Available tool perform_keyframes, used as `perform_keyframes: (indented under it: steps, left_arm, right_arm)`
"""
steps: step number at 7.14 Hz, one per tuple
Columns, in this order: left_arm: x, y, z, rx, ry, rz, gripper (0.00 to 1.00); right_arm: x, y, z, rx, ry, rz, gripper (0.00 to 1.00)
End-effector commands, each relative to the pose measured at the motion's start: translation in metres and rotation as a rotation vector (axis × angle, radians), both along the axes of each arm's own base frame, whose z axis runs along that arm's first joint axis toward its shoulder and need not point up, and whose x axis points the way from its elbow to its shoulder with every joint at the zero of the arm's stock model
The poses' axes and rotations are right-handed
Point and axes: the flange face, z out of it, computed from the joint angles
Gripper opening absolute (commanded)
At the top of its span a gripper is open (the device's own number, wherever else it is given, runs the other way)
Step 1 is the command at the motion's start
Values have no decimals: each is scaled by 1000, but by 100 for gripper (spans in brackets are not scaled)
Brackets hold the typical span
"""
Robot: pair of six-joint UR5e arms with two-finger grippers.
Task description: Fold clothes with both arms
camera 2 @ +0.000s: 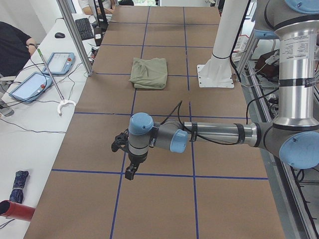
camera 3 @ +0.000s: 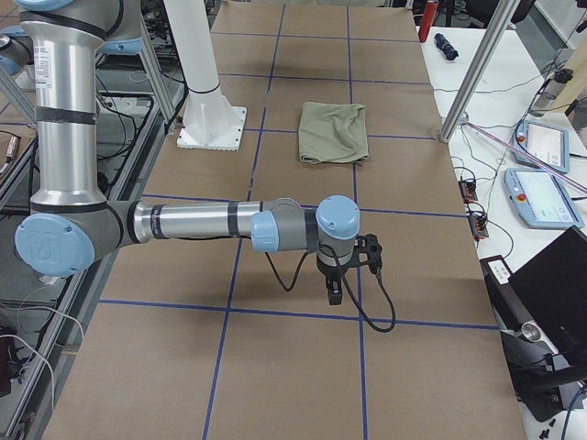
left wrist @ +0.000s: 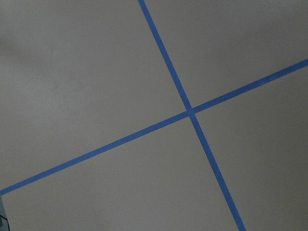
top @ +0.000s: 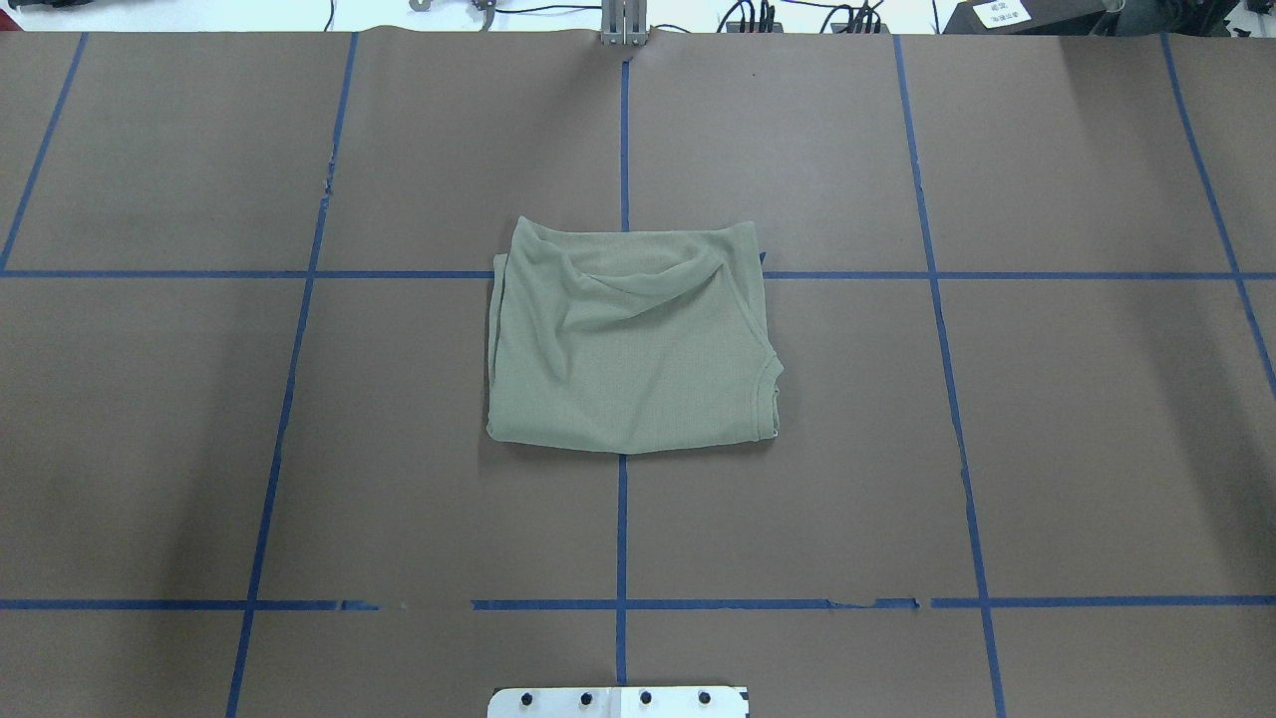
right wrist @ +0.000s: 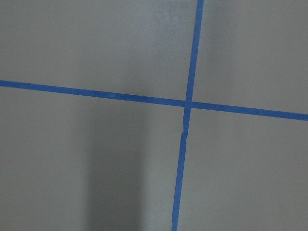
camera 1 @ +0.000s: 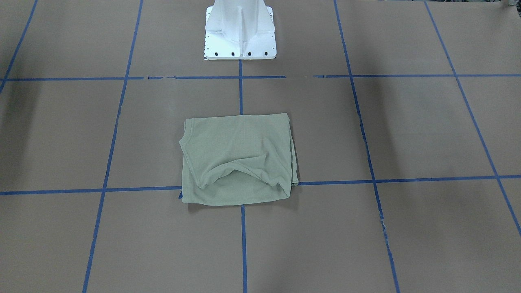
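— At the middle of the brown table (top: 997,449): one green shirt (top: 628,344), folded to a rough square, flat across a blue tape line (top: 621,529). Far edge lumpy.
— Room around it?
— Wide stretch of table on every side. Well apart from both arms.
— How many arms?
— Two: left arm (camera 2: 214,133), right arm (camera 3: 193,223), each stretched low over its own table end.
— And left gripper (camera 2: 130,172), right gripper (camera 3: 335,295): open or closed?
— Cannot tell. Too small, seen from the side only. Nowhere near the shirt.
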Motion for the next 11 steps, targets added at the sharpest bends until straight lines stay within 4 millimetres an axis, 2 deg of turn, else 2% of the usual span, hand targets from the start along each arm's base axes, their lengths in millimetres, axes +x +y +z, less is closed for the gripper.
perform_keyframes:
  steps: [1,3,5,6,11]
  left_arm:
    - [1,13,1,-116,51,2,100]
    - [-4,30,-3,-129,116,-15,100]
    - [-4,31,5,-147,117,-17,100]
    - [-4,32,5,-146,117,-16,100]
    - [-5,32,4,-143,119,-18,100]
  right_arm:
    - [-1,2,1,-88,-23,76,100]
    - [-1,2,3,-93,-23,77,100]
    - [-1,9,18,-115,-18,76,100]
    - [0,25,38,-150,-11,74,100]
    - [3,28,33,-142,-13,81,100]
